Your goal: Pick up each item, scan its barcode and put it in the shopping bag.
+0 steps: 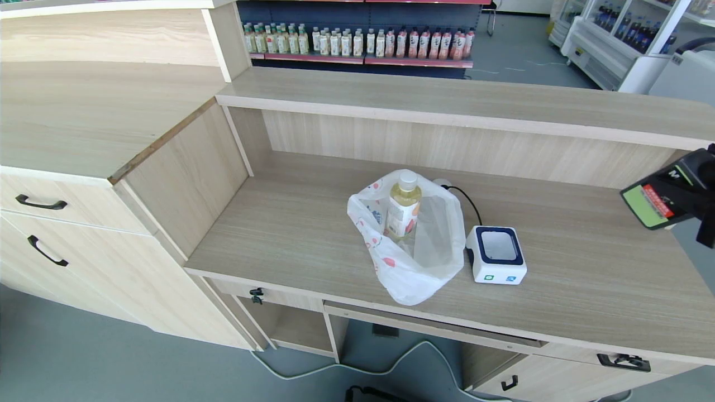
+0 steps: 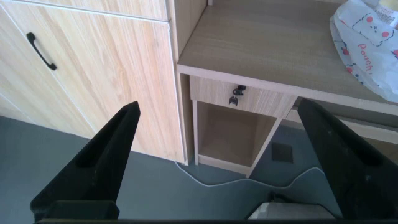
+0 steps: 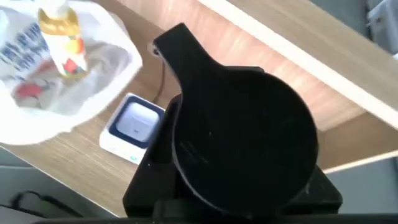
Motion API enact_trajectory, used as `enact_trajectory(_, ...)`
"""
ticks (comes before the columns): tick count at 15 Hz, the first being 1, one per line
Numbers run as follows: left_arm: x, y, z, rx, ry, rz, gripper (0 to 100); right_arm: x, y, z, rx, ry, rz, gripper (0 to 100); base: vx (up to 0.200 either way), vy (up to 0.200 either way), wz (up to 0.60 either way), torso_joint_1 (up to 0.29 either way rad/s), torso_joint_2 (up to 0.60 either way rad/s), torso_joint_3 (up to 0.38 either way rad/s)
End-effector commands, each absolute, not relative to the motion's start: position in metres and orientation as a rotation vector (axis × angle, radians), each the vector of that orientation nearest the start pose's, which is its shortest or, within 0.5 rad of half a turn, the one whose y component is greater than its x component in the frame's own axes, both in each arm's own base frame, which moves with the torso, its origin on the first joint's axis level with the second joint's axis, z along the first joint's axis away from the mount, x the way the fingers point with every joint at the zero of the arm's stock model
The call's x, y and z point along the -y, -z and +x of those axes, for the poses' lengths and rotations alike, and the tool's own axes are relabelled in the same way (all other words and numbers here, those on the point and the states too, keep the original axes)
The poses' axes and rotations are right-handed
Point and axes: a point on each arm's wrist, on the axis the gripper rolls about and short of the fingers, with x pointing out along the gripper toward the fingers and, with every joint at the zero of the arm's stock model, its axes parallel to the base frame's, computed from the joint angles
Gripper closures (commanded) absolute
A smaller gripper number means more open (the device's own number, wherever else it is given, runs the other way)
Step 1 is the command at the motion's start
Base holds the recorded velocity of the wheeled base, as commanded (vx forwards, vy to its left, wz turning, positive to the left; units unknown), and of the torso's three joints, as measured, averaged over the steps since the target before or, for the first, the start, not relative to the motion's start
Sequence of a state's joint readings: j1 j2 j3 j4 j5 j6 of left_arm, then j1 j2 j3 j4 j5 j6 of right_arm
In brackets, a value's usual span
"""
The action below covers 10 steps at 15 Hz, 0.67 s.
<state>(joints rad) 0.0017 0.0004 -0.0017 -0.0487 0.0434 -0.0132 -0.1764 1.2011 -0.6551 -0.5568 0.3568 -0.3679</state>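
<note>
Clamping a black item (image 1: 662, 195), our right gripper (image 1: 705, 192) hangs well right of the shopping bag (image 1: 413, 262); left gripper (image 2: 219, 104) gapes empty.

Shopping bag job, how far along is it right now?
Done: one bottle stands in the shopping bag. In hand: the right gripper holds a black package away from the scanner. Left: probably scanning it, then bagging it. The left gripper hangs open and empty.
</note>
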Motion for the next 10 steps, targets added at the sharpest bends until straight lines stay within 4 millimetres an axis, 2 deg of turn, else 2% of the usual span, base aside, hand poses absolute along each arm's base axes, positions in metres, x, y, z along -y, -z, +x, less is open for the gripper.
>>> enact_trajectory(1, -0.001, -0.081, -0.023, 0.051, -0.046, -0.015, 0, 0.008, -0.258, 0.226, 0.019, -0.33, -0.137, 100, 0.0, 0.0, 0.0, 0.0, 0.0, 0.0)
enact_trajectory(2, -0.001, -0.081, -0.023, 0.051, -0.046, -0.013, 0, 0.01, -0.253, 0.241, -0.014, -0.317, -0.083, 100, 0.0, 0.0, 0.0, 0.0, 0.0, 0.0)
enact_trajectory(5, -0.001, -0.081, -0.023, 0.051, -0.046, -0.015, 0, 0.012, -0.215, 0.277, -0.219, -0.157, 0.165, 100, 0.0, 0.0, 0.0, 0.0, 0.0, 0.0)
enact_trajectory(8, -0.001, -0.081, -0.023, 0.051, -0.044, -0.013, 0, 0.009, -0.198, 0.285, -0.338, -0.156, 0.254, 100, 0.0, 0.0, 0.0, 0.0, 0.0, 0.0)
enact_trajectory(10, -0.001, -0.081, -0.023, 0.051, -0.044, -0.015, 0, -0.002, -0.194, 0.289, -0.367, -0.197, 0.336, 100, 0.0, 0.0, 0.0, 0.0, 0.0, 0.0)
